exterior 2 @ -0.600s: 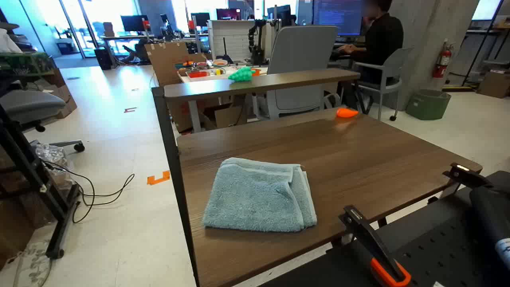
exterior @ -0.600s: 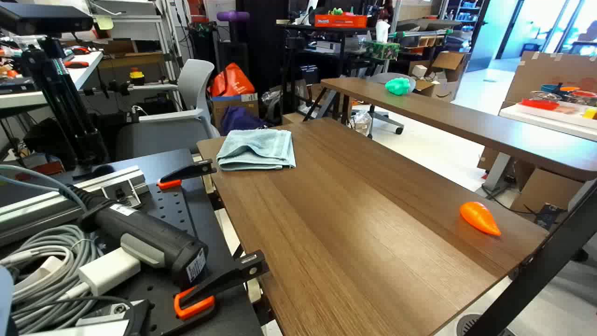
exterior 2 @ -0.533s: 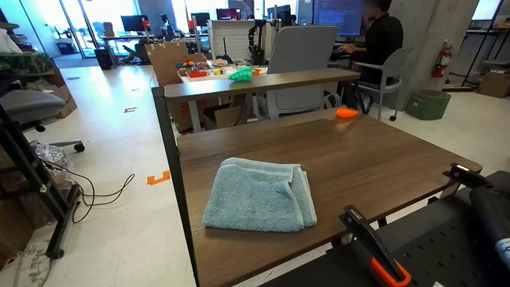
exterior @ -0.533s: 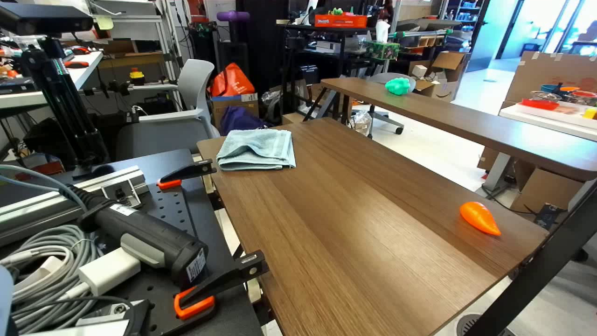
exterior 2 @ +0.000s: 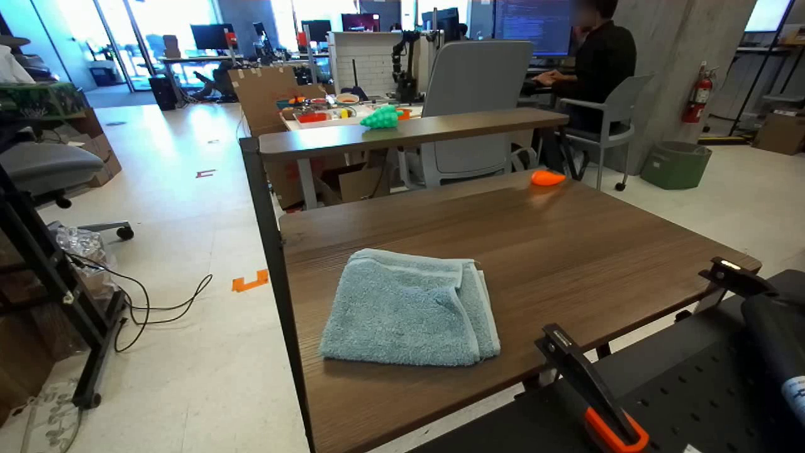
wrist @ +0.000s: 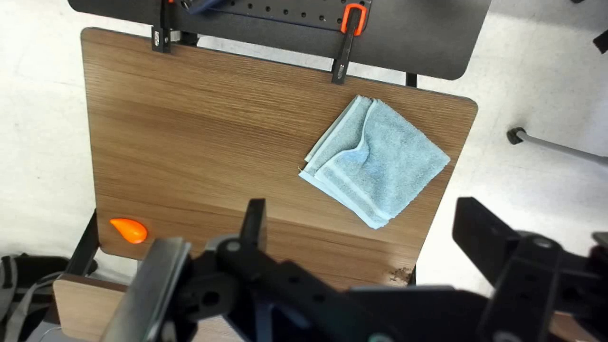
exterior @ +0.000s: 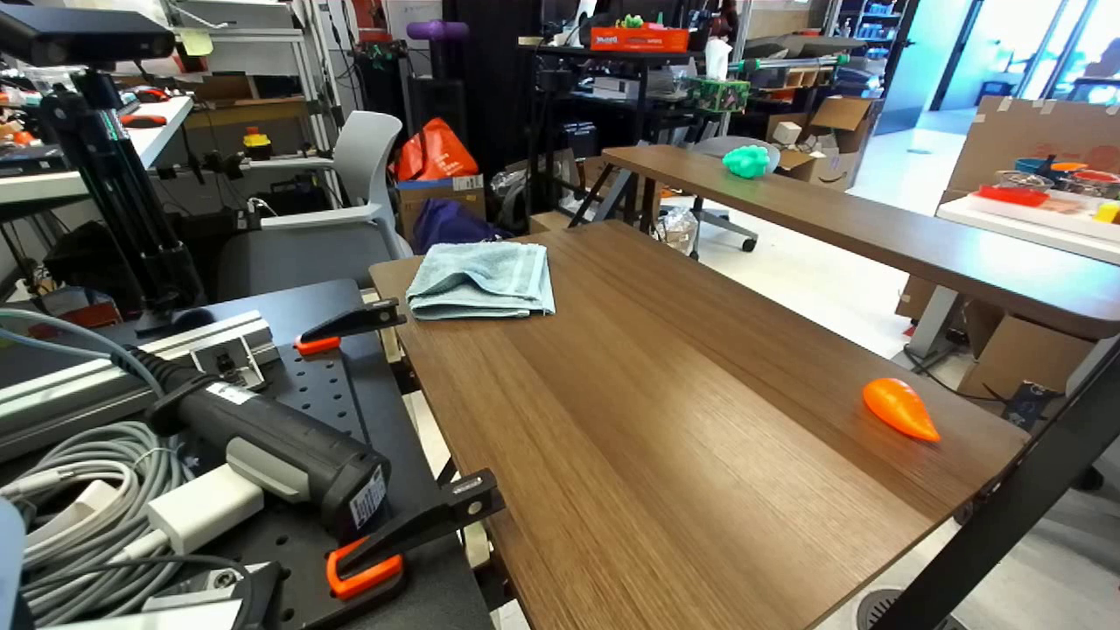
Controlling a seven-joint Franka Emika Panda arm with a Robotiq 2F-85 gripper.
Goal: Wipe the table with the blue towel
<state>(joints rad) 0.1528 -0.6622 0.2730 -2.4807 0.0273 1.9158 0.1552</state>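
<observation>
The blue towel (exterior: 481,282) lies folded and rumpled on the dark brown table (exterior: 647,420), near one end. It shows in both exterior views, large in an exterior view (exterior 2: 405,311). In the wrist view the towel (wrist: 389,161) lies ahead of my gripper, near the table's right edge; the wood top (wrist: 204,133) spreads to its left. My gripper (wrist: 362,204) is open, its dark fingers wide apart with nothing between them. It appears above the table, apart from the towel. Neither exterior view shows the gripper.
An orange object (exterior: 901,409) lies at the table's far end. A black bench with clamps (exterior: 411,529) and a cable coil (exterior: 96,499) runs along one long side. A higher narrow brown shelf (exterior: 840,219) carrying a green object (exterior: 746,162) runs along the opposite side. A dark post (exterior 2: 270,251) stands at a corner.
</observation>
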